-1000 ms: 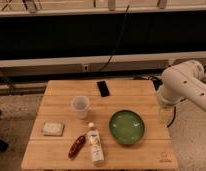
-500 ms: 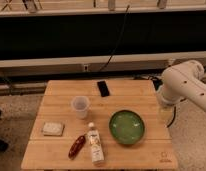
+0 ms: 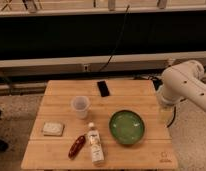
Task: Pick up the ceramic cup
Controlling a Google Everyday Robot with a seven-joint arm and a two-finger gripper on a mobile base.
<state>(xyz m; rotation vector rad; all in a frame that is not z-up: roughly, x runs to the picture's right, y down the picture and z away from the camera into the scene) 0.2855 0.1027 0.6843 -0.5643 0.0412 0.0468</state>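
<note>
The cup (image 3: 80,106) is standing left of centre on the desk (image 3: 127,93), while the gripper (image 3: 164,114) is hanging at the desk's right edge, its jaws' opening impossible to tell.

Change since the two earlier views: none detectable.

Arm (image 3: 185,86): at the right of the counter (image 3: 121,90), pose matching both earlier views; no rise, drop or swing noted.

Gripper (image 3: 164,111): at the arm's end, just at the counter's right edge, near the green bowl (image 3: 126,127); placement as before.

Ceramic cup (image 3: 80,106): upright on the counter, left of centre, well apart from the gripper; no displacement, same spot as in both earlier views.

Green bowl: no displacement either.
</note>
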